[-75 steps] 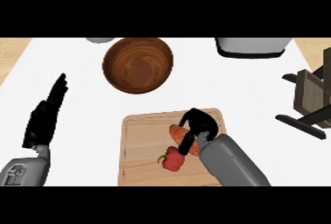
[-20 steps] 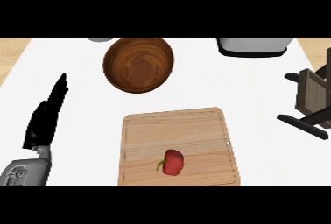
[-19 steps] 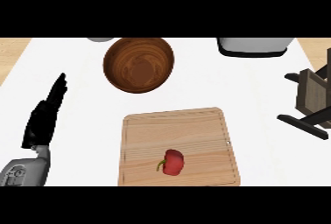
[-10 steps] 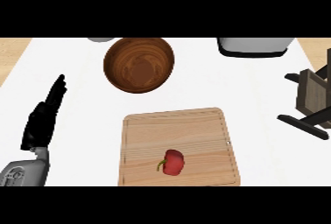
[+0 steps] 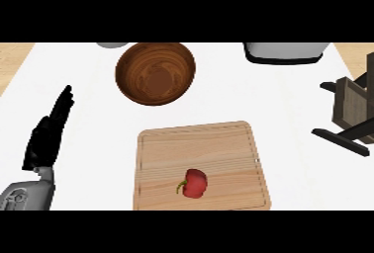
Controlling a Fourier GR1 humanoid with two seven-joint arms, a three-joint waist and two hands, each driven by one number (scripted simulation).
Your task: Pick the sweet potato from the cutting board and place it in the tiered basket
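My left hand (image 5: 50, 133) is resting at the counter's left edge, fingers straight and pressed together, holding nothing. My right hand is showing nowhere.

Sweet potato: not showing anywhere; I am judging it may be carried out of view.

- One cutting board (image 5: 201, 148), bearing one red pepper (image 5: 194, 183).
- One wooden bowl (image 5: 156, 72).
- One tiered basket (image 5: 352, 113), at the right edge.

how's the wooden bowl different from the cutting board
The bowl is round, dark brown and holds nothing; the cutting board is rectangular, pale and flat, with a red vegetable lying on it. The bowl sits farther from the robot. Both are wood-grained and rest on the white counter.
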